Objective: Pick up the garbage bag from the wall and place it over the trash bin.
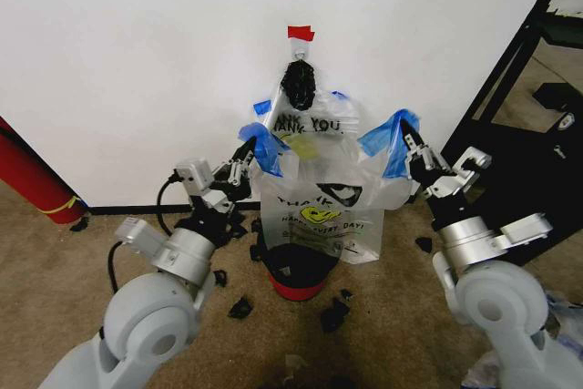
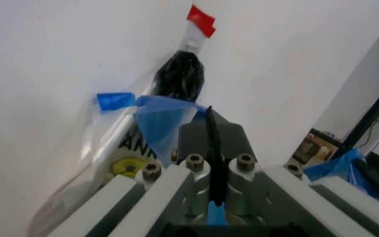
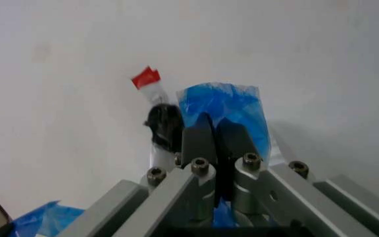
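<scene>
White wall (image 1: 137, 61) behind, left pincer (image 1: 248, 154) and right pincer (image 1: 412, 152) each clenched on garbage bag (image 1: 319, 211) handles — above trash bin (image 1: 296, 275).

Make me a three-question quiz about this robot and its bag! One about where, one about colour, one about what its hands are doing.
1. Where does the bag hang?
A. Over the bin
B. Flat on the carpet
C. On the black shelf

2. What colour are the handle loops?
A. Green
B. Blue
C. Pink

3. What are the two grippers doing?
A. Both wide open
B. One open, one shut
C. Both shut on loops

Answers:
1 A: in the head view the bag drapes in front of the wall, right above the bin's red base.
2 B: both wrist views show blue plastic.
3 C: the left gripper and the right gripper each pinch one loop, holding the bag spread.
</scene>
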`<state>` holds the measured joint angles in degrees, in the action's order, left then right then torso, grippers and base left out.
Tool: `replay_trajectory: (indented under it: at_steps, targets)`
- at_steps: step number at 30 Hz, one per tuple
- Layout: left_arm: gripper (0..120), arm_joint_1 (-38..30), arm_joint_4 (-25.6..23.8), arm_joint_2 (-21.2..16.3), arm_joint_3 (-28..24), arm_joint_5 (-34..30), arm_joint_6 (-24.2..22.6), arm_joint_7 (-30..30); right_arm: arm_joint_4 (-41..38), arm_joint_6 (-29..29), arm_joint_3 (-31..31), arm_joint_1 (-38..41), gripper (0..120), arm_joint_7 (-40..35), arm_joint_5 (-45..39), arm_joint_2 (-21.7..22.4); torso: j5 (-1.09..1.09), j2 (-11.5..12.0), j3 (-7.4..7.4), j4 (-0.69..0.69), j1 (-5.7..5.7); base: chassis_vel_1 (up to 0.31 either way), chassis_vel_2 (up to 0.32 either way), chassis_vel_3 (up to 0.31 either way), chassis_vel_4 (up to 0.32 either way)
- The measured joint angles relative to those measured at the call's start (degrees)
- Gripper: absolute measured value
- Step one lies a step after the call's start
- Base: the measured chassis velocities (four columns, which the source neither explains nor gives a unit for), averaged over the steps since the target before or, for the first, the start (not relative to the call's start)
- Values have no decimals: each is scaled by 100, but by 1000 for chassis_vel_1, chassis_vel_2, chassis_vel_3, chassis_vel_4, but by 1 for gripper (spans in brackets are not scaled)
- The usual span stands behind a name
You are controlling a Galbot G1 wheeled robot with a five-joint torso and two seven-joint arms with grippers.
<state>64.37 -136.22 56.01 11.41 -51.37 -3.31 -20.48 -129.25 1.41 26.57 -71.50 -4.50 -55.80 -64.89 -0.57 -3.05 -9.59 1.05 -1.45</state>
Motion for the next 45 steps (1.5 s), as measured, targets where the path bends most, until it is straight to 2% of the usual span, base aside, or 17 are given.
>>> replay_trajectory:
  at_steps: [11, 22, 33, 45]
  targets:
    - [0, 370, 372, 93, 11, 109, 171, 34, 497, -160, -534, 28, 0, 73, 441, -431, -1, 0, 0, -3, 0, 0, 0, 0, 0]
    - [0, 1079, 791, 469, -182, 615, 383, 31, 1188, -551, -797, -588, 0, 250, 1285, -805, -1, -1, 1, -1, 0, 0, 0, 0, 0]
    - [0, 1595, 986, 535, -247, 1099, 438, -76, 1420, -632, -760, -992, 0, 200, 1771, -851, 0, -1, 1, -1, 1, 0, 0, 0, 0]
    - [0, 2316, 814, 319, -129, 1558, 336, -165, 1483, -345, -629, -1345, 0, -150, 2159, -692, 0, -1, 1, -1, 1, 0, 0, 0, 0]
